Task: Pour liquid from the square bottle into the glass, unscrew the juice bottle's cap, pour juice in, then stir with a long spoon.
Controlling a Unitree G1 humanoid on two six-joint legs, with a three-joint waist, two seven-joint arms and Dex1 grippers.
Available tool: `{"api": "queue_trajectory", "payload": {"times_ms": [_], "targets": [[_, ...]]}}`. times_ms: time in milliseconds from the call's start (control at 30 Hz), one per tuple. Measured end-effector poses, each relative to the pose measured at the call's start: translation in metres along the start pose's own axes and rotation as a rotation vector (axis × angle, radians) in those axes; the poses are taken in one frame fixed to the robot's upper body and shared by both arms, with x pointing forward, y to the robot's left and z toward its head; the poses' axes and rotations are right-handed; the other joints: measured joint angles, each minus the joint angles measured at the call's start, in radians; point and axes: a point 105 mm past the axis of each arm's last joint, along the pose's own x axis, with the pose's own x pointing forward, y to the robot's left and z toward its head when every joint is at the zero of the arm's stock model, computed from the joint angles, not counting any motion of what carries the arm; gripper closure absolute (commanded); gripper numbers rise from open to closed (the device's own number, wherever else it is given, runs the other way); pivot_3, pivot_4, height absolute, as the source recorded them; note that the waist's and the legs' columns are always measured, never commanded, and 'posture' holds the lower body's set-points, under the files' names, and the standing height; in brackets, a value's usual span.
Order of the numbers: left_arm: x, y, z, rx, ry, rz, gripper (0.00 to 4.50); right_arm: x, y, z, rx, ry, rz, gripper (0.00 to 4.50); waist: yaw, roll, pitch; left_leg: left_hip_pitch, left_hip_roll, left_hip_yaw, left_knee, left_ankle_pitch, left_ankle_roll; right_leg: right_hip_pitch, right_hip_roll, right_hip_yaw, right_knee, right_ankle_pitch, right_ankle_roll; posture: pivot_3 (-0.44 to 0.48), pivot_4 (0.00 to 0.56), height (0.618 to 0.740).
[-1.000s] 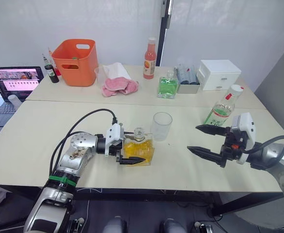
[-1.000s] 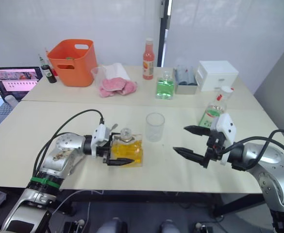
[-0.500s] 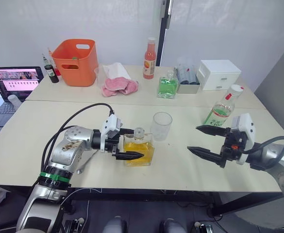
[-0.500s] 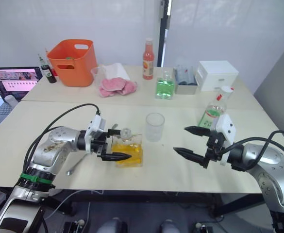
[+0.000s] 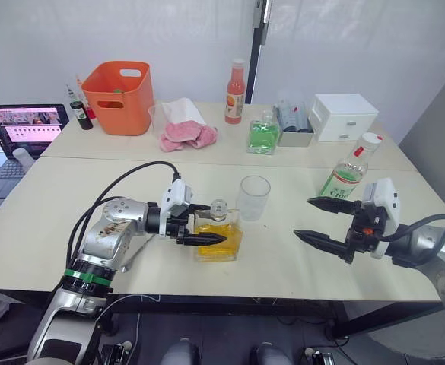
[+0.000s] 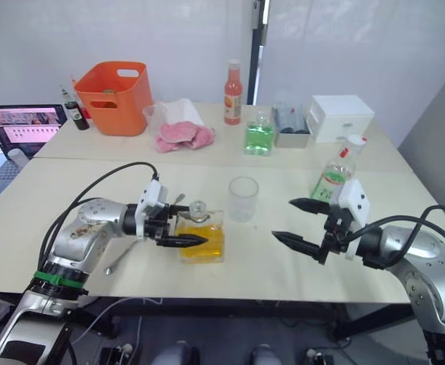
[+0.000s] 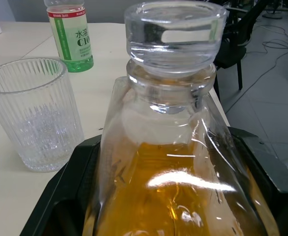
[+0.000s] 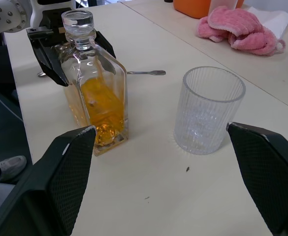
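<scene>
- Left claw (image 5: 207,223) pinched the square bottle (image 5: 219,236), one finger on each side of the body; bottle upright, near the table's front edge, stopper (image 7: 175,30) in the neck.
- Liquid (image 8: 102,105) filled about the lower half of the bottle.
- Glass (image 5: 253,198) stood empty, just beyond the bottle toward the table's middle, not touching it.
- Right claw (image 5: 319,221) was spread wide, holding nothing, hovering over the table near the right edge; juice bottle (image 5: 350,175) upright just behind it, cap (image 5: 370,139) on.
- Spoon (image 8: 144,73) lay flat on the table beside the bottle, on its left.
- Judgement: stopper must come off before any pour; the free right claw looked best placed to lift it.
- Judgement: grip looked high on smooth glass; lift slowly, bring neck over the glass rim, tip gradually to avoid slip or splash.
</scene>
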Motion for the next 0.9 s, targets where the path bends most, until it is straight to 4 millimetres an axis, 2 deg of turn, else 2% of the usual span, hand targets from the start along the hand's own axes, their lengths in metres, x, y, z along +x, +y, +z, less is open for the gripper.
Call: {"api": "queue_trajectory", "payload": {"times_ms": [133, 233, 367, 533, 600, 900], "targets": [[0.0, 0.0, 0.0, 0.021, 0.0, -0.004, 1.66, 0.004, 0.004, 0.005, 0.005, -0.004, 0.017, 0.0, -0.001, 0.0, 0.0, 0.0, 0.0, 0.0, 0.0, 0.0, 0.0, 0.0, 0.0, 0.0, 0.0, 0.0, 0.0, 0.0, 0.15, 0.715], [0.001, 0.0, 0.0, 0.032, -0.001, -0.008, 1.66, 0.016, 0.012, 0.024, -0.012, -0.034, 0.069, 0.0, -0.002, 0.0, 0.0, 0.0, 0.0, 0.0, 0.0, 0.0, 0.0, 0.0, 0.0, 0.0, 0.0, 0.0, 0.0, 0.0, 0.15, 0.715], [0.001, 0.0, 0.0, 0.044, -0.002, -0.013, 1.66, 0.056, 0.028, 0.045, -0.032, -0.06, 0.131, 0.0, -0.004, 0.001, 0.0, 0.0, 0.001, 0.0, 0.0, 0.0, 0.0, -0.001, 0.0, 0.0, 0.001, 0.0, 0.0, 0.0, 0.15, 0.715], [0.003, -0.001, 0.001, 0.05, -0.009, -0.021, 1.66, 0.097, 0.047, 0.049, -0.023, -0.044, 0.198, 0.0, -0.001, 0.001, 0.0, -0.002, 0.0, -0.001, 0.0, 0.0, 0.0, -0.002, 0.0, 0.0, 0.0, 0.0, 0.0, 0.0, 0.15, 0.715], [0.004, -0.001, 0.001, 0.049, -0.01, -0.024, 1.66, 0.107, 0.053, 0.05, -0.029, -0.042, 0.225, 0.0, 0.001, 0.001, 0.0, -0.002, 0.0, -0.002, 0.0, 0.0, 0.0, -0.002, 0.0, -0.001, 0.0, 0.0, 0.0, 0.0, 0.15, 0.715], [0.004, -0.001, 0.0, 0.048, -0.011, -0.024, 1.66, 0.122, 0.049, 0.044, -0.002, -0.029, 0.232, 0.0, -0.002, 0.001, 0.0, -0.002, -0.001, -0.001, 0.001, 0.0, 0.0, -0.002, 0.0, -0.001, 0.0, 0.0, 0.0, 0.0, 0.15, 0.715]]}}
